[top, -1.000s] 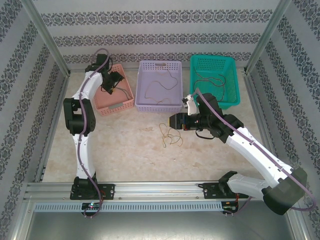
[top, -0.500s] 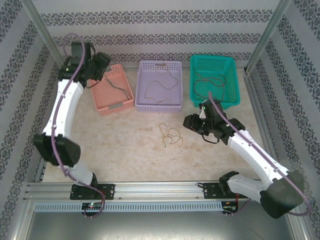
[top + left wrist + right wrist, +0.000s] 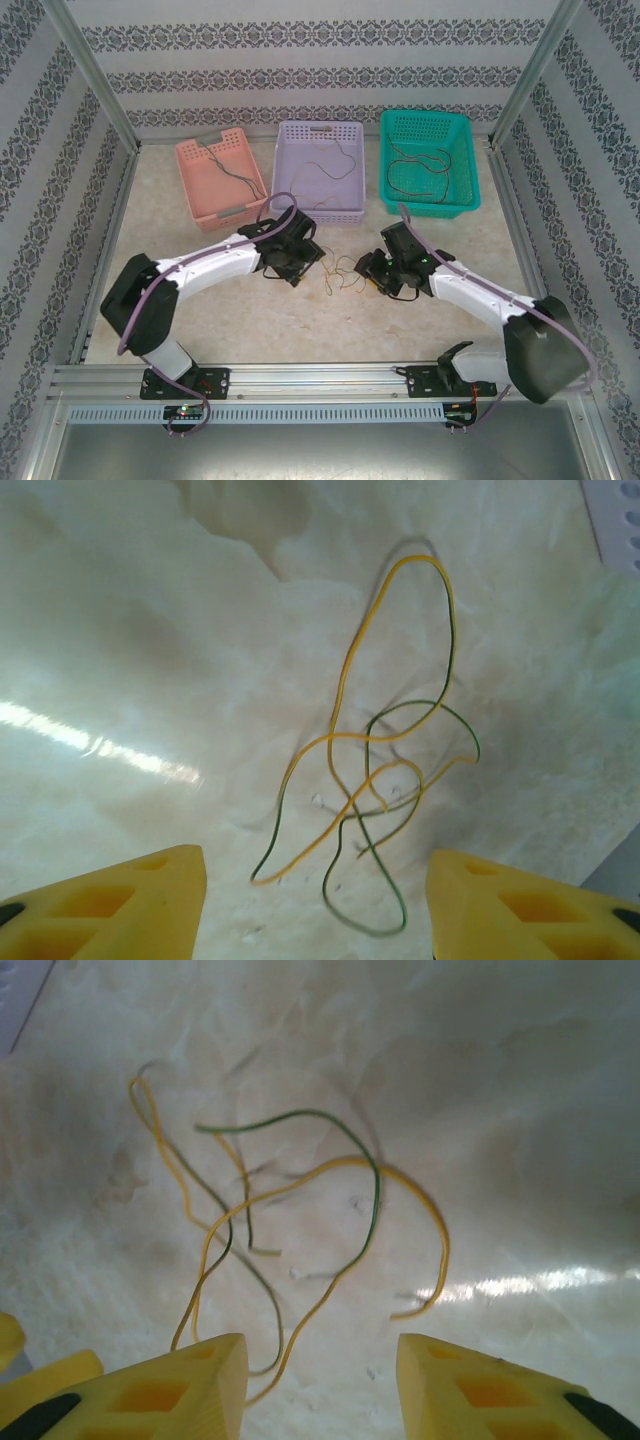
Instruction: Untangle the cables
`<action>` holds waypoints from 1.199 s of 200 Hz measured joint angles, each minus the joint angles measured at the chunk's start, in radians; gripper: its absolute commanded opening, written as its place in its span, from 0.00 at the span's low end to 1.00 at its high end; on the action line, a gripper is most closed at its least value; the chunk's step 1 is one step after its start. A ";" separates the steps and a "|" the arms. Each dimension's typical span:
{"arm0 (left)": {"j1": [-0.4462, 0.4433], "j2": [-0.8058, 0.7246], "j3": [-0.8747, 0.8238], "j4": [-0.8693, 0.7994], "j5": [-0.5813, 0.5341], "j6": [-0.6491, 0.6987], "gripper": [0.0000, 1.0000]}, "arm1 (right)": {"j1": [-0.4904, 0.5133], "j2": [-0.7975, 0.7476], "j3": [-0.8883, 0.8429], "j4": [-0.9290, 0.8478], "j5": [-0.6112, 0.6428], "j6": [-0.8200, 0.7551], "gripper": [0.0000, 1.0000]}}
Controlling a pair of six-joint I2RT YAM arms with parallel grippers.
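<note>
A small tangle of thin yellow and green cables [image 3: 343,272] lies on the marble tabletop in the middle. My left gripper [image 3: 312,264] hovers just left of it and my right gripper [image 3: 372,273] just right of it. In the left wrist view the cables [image 3: 385,745] loop ahead of the open left gripper [image 3: 315,920], with a green loop reaching in between the yellow fingers [image 3: 120,900]. In the right wrist view the cables [image 3: 290,1185] spread ahead of the open right gripper [image 3: 320,1390]. A yellow strand runs close by its left finger [image 3: 160,1390]. Neither gripper holds anything.
Three baskets stand at the back: pink [image 3: 232,213], lilac [image 3: 318,214] and teal [image 3: 432,208], each with a thin dark cable inside. Metal frame posts and patterned walls ring the table. Open tabletop surrounds the tangle.
The left arm has swung from the pink basket down to the table middle, left of the tangle. The right gripper has dropped from near the teal basket to the tangle's right side.
</note>
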 measured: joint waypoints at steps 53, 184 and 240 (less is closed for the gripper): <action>0.000 -0.009 0.034 -0.027 -0.039 0.097 0.43 | 0.015 0.049 0.174 -0.130 0.054 -0.192 0.34; 0.000 -0.024 0.084 -0.085 -0.053 0.309 0.35 | 0.067 0.333 0.351 -0.208 0.172 -0.912 0.45; 0.005 -0.090 0.041 -0.100 -0.058 0.308 0.34 | 0.069 0.452 0.422 -0.218 0.168 -1.049 0.31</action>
